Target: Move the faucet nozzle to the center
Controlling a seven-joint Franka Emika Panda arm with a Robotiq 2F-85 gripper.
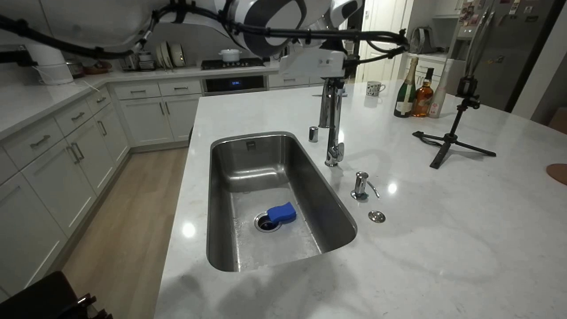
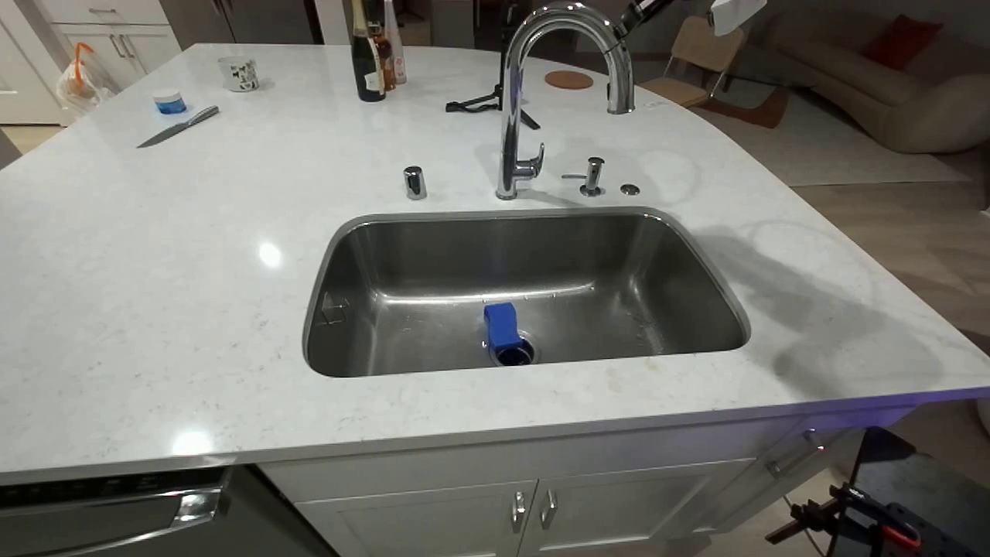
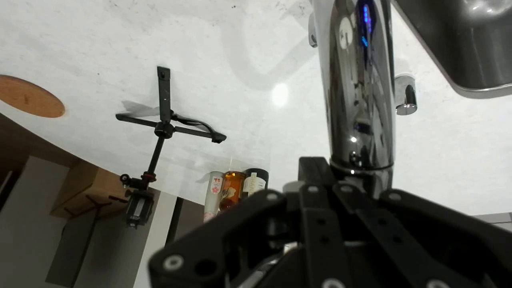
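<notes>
The faucet nozzle (image 2: 620, 89) hangs from a tall arched chrome spout; it also shows in an exterior view (image 1: 325, 106) and large in the wrist view (image 3: 360, 100). In an exterior view the spout points sideways, and the nozzle hangs toward the sink's soap-dispenser side. My gripper (image 3: 316, 168) is shut with nothing between its tips. Its tips are right beside the upper nozzle near a seam; in an exterior view the gripper (image 2: 626, 27) reaches the outer bend of the spout. I cannot tell whether they touch. The center, the basin's middle floor (image 2: 568, 321), lies below; it shows in an exterior view (image 1: 266, 195).
A blue sponge (image 1: 281, 213) lies by the drain. A soap dispenser (image 1: 361, 186), a short chrome fitting (image 1: 313, 134) and the faucet lever (image 2: 534, 164) stand behind the basin. A black tripod (image 1: 452, 137), several bottles (image 1: 423, 97), a mug (image 2: 240, 73) and a knife (image 2: 178, 128) are farther off.
</notes>
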